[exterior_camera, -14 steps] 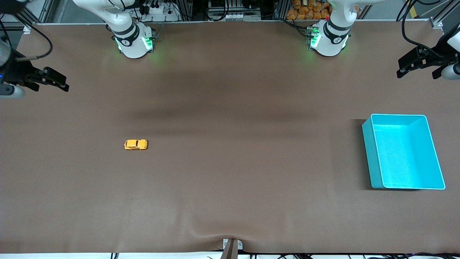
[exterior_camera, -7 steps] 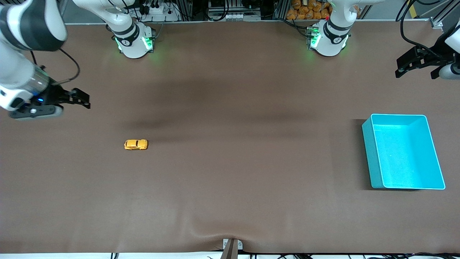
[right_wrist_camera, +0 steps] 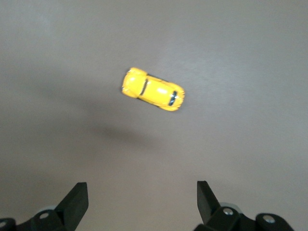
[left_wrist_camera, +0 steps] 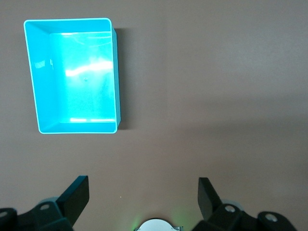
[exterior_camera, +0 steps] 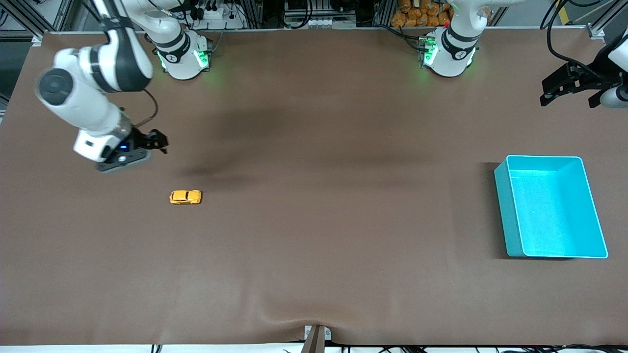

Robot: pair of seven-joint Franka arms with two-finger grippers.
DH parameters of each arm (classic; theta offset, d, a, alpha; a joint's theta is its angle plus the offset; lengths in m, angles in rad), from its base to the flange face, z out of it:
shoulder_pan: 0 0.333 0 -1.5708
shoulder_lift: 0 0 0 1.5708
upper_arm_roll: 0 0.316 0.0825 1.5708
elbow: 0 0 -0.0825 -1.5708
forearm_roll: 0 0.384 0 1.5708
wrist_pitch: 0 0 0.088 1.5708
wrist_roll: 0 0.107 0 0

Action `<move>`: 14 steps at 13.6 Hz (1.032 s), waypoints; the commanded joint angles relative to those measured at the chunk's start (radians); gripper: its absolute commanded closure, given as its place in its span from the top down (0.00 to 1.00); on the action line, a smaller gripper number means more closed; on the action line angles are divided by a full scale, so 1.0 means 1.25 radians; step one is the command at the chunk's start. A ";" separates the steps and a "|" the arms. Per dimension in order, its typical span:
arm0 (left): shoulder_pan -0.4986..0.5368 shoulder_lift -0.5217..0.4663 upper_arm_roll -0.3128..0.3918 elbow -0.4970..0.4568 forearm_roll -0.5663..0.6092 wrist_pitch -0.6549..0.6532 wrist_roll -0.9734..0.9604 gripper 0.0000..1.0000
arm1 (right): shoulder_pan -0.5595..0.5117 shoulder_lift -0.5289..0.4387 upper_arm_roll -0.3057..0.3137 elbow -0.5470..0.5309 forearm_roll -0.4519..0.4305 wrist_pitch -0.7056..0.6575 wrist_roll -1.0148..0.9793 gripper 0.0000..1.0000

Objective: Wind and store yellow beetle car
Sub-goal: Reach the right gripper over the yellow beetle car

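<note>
- Lying on bare table point(exterior_camera: 314, 245) toward the right arm's end, the yellow beetle car point(exterior_camera: 185, 197) is seen on its wheels.
- An empty turquoise bin point(exterior_camera: 505, 206) is set by the left arm's end.
- The right gripper point(exterior_camera: 158, 141) is held wide open over the table near the car, nothing gripped.
- The left gripper point(exterior_camera: 569, 88) is kept waiting at its end's edge, wide open, nothing gripped.

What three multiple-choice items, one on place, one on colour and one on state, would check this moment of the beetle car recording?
1. Where is the yellow beetle car?
A. In the bin
B. On the table, toward the right arm's end
C. Held in the left gripper

2. What colour is the bin?
A. Turquoise
B. Red
C. White

3. How is the right gripper?
A. Shut on the car
B. Resting in the bin
C. Open, holding nothing

Answers:
1. B: the car sits on the bare table, apart from both grippers.
2. A: both the front view and the left wrist view show a turquoise bin.
3. C: in the right wrist view its fingers stand wide apart with the car lying free below.

The left gripper, also open, waits above the table's edge at its own end.
</note>
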 commanded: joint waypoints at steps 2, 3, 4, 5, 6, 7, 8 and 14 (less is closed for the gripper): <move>0.002 -0.011 -0.001 0.002 0.019 -0.010 0.006 1.00 | 0.020 0.069 0.001 -0.048 -0.046 0.142 -0.209 1.00; 0.002 -0.010 -0.001 0.002 0.019 -0.009 0.006 1.00 | 0.023 0.082 0.000 -0.070 -0.077 0.210 -0.241 1.00; 0.002 -0.010 -0.003 0.002 0.017 -0.009 0.006 1.00 | 0.029 0.105 0.000 -0.071 -0.123 0.226 -0.256 0.94; 0.002 -0.010 -0.003 0.002 0.017 -0.009 0.006 1.00 | 0.048 0.126 0.000 -0.069 -0.184 0.235 -0.261 0.89; 0.002 -0.010 -0.003 0.002 0.019 -0.009 0.006 1.00 | 0.062 0.152 0.000 -0.065 -0.243 0.248 -0.261 0.86; 0.003 -0.010 -0.001 0.002 0.019 -0.009 0.006 1.00 | 0.069 0.179 -0.002 -0.059 -0.280 0.267 -0.264 0.84; 0.004 -0.010 -0.001 0.002 0.019 -0.009 0.006 1.00 | 0.075 0.203 -0.011 -0.053 -0.317 0.291 -0.273 0.83; 0.005 -0.009 0.003 0.002 0.019 -0.008 0.006 1.00 | 0.119 0.337 -0.118 0.083 -0.385 0.359 -0.469 0.84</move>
